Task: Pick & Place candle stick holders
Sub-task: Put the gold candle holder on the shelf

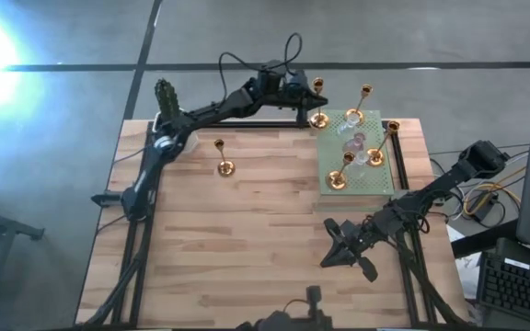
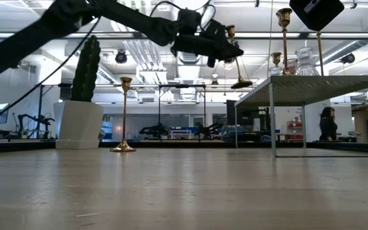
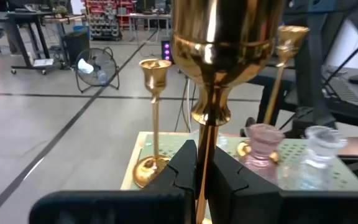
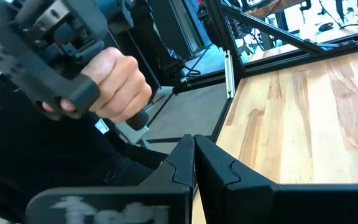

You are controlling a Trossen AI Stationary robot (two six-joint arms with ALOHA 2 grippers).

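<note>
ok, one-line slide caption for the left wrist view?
Left hand shut on the thin stem of a shiny gold candle stick holder, above the green perforated stand holding more gold and glass holders.

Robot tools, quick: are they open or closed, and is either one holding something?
Left tool: closed on the stem of a gold candle stick holder, lifted by the green stand.
Right tool: closed, holding nothing.

left claw (image 3: 205, 177) clamped, right claw (image 4: 194, 165) closed

arms (image 1: 201, 112): matte black, jointed | cables: black, looped | pincer (image 3: 199, 177): dark fingers
</note>
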